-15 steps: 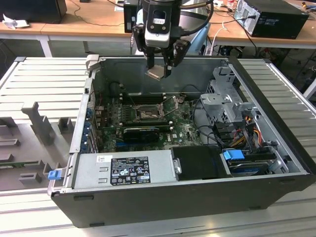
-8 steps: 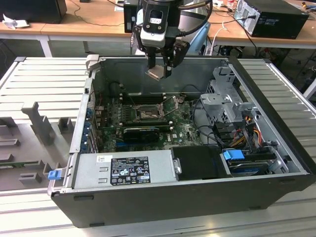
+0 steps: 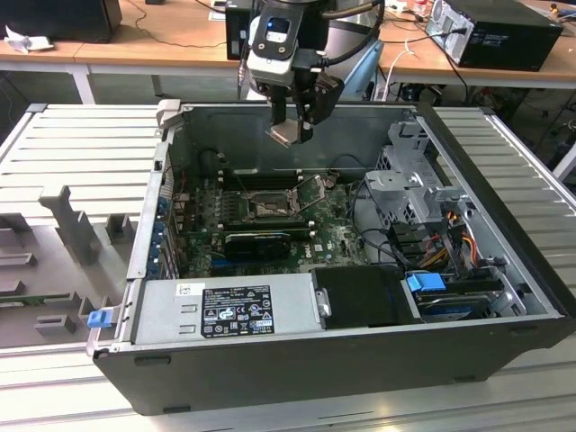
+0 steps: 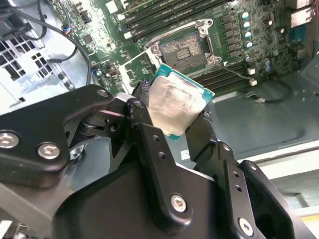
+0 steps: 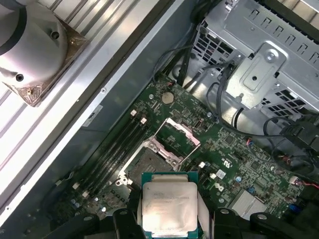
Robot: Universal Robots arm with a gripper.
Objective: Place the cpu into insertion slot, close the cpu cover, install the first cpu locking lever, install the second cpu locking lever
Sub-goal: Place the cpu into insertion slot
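You are holding the cpu (image 4: 177,107) up over the open case, the gripper (image 3: 292,135) fingers clamping two opposite edges, metal top facing the wrist. The insertion slot (image 5: 149,164) is lying below and a little ahead of the chip in both wrist views, well apart from it. The cpu cover (image 5: 177,135) is standing swung back, baring the socket. In the first wrist view the chip's edges are sitting turned against the socket's rim.

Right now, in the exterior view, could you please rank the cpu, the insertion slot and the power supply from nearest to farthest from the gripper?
1. The cpu, held in the gripper above the case.
2. The insertion slot, on the motherboard below.
3. The power supply, by the case wall nearest the camera.
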